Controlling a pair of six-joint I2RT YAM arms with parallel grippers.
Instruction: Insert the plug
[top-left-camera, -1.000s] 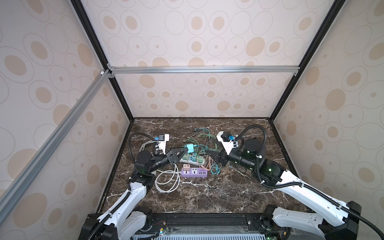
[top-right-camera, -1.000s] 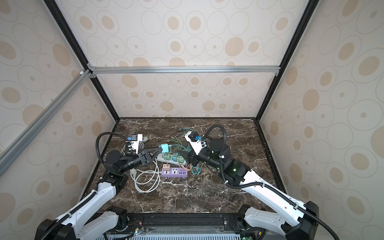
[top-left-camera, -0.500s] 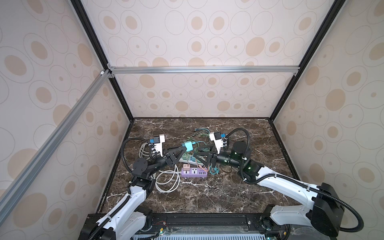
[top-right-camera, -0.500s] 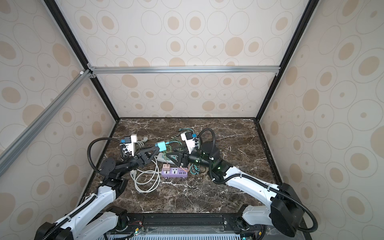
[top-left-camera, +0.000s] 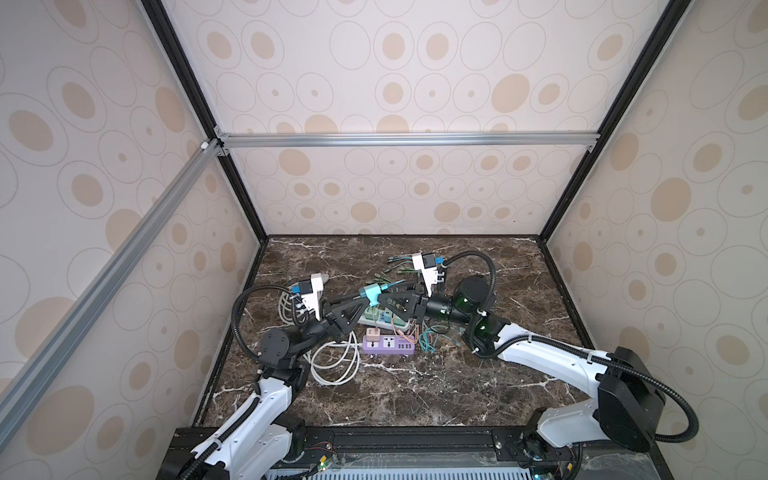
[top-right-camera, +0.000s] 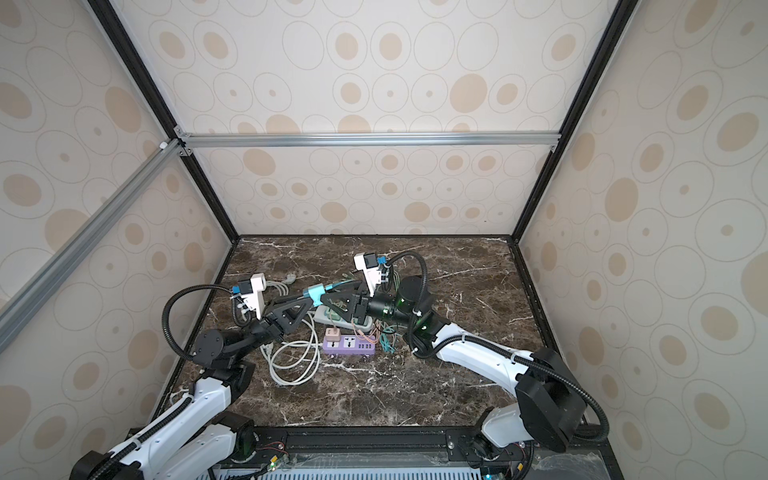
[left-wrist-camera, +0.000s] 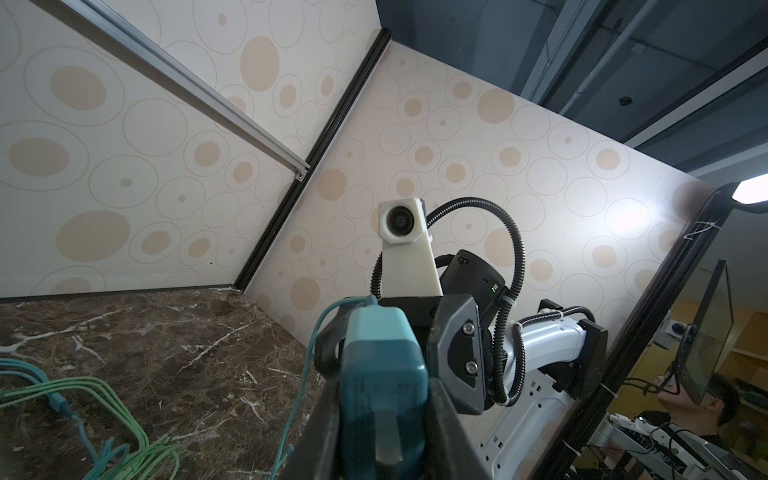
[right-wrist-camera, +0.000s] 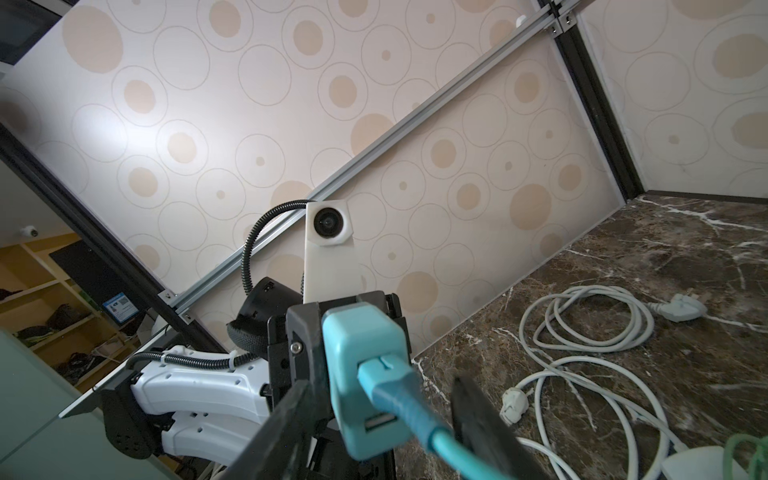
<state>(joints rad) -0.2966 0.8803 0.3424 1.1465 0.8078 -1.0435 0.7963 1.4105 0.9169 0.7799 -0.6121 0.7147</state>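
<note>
Teal charger plug (top-left-camera: 371, 293) was clamped between the left jaws and held in the air, clear of the tabletop (top-left-camera: 415, 395) in both top views. In the left wrist view the two jaws pressed the plug's flat sides, and one metal prong (left-wrist-camera: 388, 432) faced the camera. A teal USB cable (right-wrist-camera: 390, 386) sat in the plug's opposite face.

The right jaws pointed in from 3 o'clock, nearly tip to tip with the left. They stood part open, one on each side of the cable's connector. A gap showed on one side; contact on the other side could not be told.

In a top view, a white power strip (top-left-camera: 376, 319) lay on the tabletop just at 6 o'clock from the plug, with a purple power strip (top-left-camera: 388, 345) further along at 6 o'clock. A pink adapter (top-left-camera: 372, 333) was seated in the socket at the purple strip's 9 o'clock end. A coiled white cable (top-left-camera: 336, 361) lay at 8 o'clock from the purple strip. Loose green cables (top-left-camera: 397, 272) lay at 1 o'clock from the plug.
</note>
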